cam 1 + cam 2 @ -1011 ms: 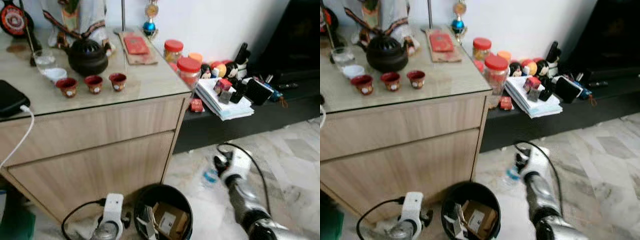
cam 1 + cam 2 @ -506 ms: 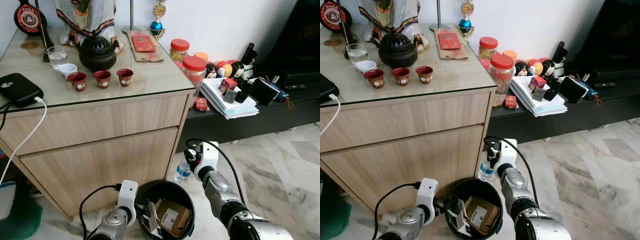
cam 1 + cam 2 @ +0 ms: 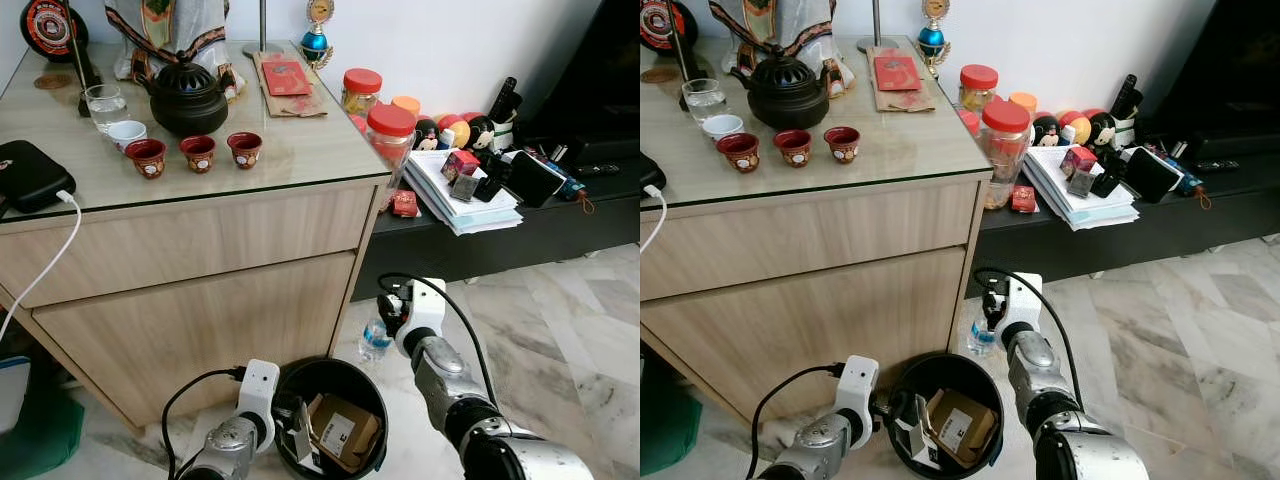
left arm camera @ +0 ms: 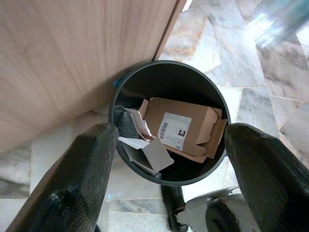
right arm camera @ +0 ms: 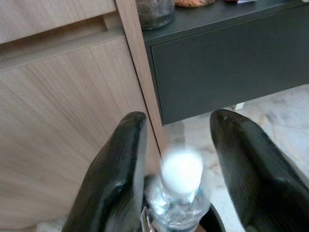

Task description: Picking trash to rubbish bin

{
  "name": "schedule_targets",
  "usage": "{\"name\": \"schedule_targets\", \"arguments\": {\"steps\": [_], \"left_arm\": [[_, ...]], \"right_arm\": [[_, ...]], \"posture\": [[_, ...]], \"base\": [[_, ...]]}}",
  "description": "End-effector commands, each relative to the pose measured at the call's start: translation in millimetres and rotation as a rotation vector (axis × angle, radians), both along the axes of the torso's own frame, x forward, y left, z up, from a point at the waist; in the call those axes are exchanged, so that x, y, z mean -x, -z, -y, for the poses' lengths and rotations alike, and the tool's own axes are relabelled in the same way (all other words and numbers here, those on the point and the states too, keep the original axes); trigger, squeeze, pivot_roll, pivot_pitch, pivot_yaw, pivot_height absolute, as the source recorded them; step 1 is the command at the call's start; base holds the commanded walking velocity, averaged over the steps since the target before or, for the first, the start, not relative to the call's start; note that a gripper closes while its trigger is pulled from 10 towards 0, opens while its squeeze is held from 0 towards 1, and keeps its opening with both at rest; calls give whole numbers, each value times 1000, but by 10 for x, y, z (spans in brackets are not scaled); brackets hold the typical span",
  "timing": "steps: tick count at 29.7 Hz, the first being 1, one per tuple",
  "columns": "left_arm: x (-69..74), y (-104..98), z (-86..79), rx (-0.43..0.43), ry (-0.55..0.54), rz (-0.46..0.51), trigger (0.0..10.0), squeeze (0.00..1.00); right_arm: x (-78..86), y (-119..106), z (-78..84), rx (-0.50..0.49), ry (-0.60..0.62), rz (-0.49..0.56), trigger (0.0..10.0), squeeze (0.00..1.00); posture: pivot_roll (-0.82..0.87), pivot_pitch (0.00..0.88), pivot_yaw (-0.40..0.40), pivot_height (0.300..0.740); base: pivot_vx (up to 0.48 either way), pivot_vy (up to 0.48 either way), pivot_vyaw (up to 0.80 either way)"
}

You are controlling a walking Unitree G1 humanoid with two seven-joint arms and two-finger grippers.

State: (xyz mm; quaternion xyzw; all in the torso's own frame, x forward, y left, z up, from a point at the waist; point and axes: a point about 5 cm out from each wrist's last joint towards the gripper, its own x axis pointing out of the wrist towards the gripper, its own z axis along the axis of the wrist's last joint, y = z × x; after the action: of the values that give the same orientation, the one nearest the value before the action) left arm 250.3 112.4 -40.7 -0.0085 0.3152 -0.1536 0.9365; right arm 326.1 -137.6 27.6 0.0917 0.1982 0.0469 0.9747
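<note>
On the far left, a black case (image 3: 30, 172) with a white cable is seen on the tabletop (image 3: 290, 150) of a wooden cabinet, followed by a glass, 3 small red cups (image 3: 197, 152) and a black teapot (image 3: 185, 100). Below, near the floor, the left tool (image 3: 285, 432) is held at the rim of the black rubbish bin (image 3: 372, 385), its fingers (image 4: 77, 179) spread wide open with nothing between them. Inside the bin, a labelled cardboard box (image 4: 181, 128) and torn card pieces are seen. Just right of the bin, beside the cabinet's corner, a clear plastic bottle (image 3: 374, 340) is close to the right tool (image 5: 178, 169), whose 2 fingers are open and not touching it. Further right, red-lidded jars (image 3: 391, 135), papers and small figures are set on a low dark shelf (image 3: 560, 225) above the marble floor.
</note>
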Motion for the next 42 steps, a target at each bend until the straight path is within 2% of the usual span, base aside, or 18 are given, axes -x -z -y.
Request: {"name": "schedule_targets", "arguments": {"steps": [1, 7, 8, 10, 12, 15, 16, 18, 20, 21, 25, 27, 30, 32, 33, 37, 40, 42], "left_arm": [[37, 25, 34, 4, 22, -17, 10000, 0], [24, 16, 42, 4, 28, -14, 10000, 0], [26, 17, 42, 3, 28, -15, 10000, 0], [32, 24, 33, -2, 25, -18, 10000, 0], [33, 25, 32, -3, 24, -18, 10000, 0], [104, 96, -101, -83, -41, -43, 10000, 0], [104, 96, -101, -83, -41, -43, 10000, 0], [184, 160, -247, -142, -126, -66, 10000, 0], [211, 179, -293, -151, -158, -76, 10000, 0], [268, 214, -389, -173, -220, -92, 10000, 0], [382, 279, -526, -197, -299, -134, 10000, 0], [477, 330, -597, -232, -313, -168, 10000, 0], [537, 361, -638, -245, -325, -189, 10000, 0], [589, 386, -672, -258, -337, -208, 10000, 0], [589, 386, -672, -258, -337, -208, 10000, 0], [605, 394, -680, -258, -357, -217, 10000, 0], [611, 399, -647, -261, -365, -217, 10000, 0], [611, 401, -630, -263, -361, -218, 10000, 0]], "right_arm": [[-14, -19, 74, -1, 26, 8, 10000, 1000], [-19, -23, 100, 4, 37, 8, 10000, 1000], [-21, -26, 108, 5, 39, 9, 10000, 702], [-29, -40, 164, 12, 55, 15, 10000, 0], [-30, -41, 172, 12, 56, 16, 10000, 0], [33, -1, 430, 63, 77, 10, 10000, 0], [33, -1, 430, 63, 77, 10, 10000, 0], [132, 66, 645, 127, 82, -14, 10000, 0], [173, 97, 705, 140, 84, -27, 10000, 0], [281, 172, 849, 169, 106, -60, 10000, 0], [526, 326, 1106, 196, 188, -129, 10000, 0], [749, 466, 1249, 201, 250, -200, 10000, 0], [931, 577, 1331, 197, 299, -260, 10000, 0], [1202, 729, 1418, 190, 379, -350, 10000, 0], [1202, 729, 1418, 190, 379, -350, 10000, 0], [1388, 828, 1441, 181, 424, -408, 10000, 0], [1588, 933, 1430, 177, 451, -465, 10000, 0], [1625, 949, 1433, 176, 467, -474, 10000, 0]], "posture": [[-59, 30, -147, 740], [-59, 25, -141, 740], [-60, 22, -140, 740], [-60, 19, -137, 740], [-60, 19, -137, 740], [-66, 10, -130, 740], [-66, 10, -130, 740], [-83, 0, -125, 740], [-89, 0, -125, 740], [-96, 0, -121, 740], [-104, 0, -109, 740], [-109, 0, -102, 740], [-112, 0, -98, 740], [-120, 0, -100, 740], [-120, 0, -100, 740], [-122, 0, -102, 740], [-120, 10, -107, 740], [-120, 10, -107, 740]], "base": [[0, 0, 0], [0, 0, 0], [0, 0, 0], [0, 0, 0], [0, 0, 0], [0, 0, 0], [0, 0, 0], [0, 0, 0], [0, 0, 0], [0, 0, 0], [0, 0, 0], [0, 0, 0], [0, 0, 0], [0, 0, 0], [0, 0, 0], [0, 0, 0], [0, 0, 0], [0, 0, 0]]}}
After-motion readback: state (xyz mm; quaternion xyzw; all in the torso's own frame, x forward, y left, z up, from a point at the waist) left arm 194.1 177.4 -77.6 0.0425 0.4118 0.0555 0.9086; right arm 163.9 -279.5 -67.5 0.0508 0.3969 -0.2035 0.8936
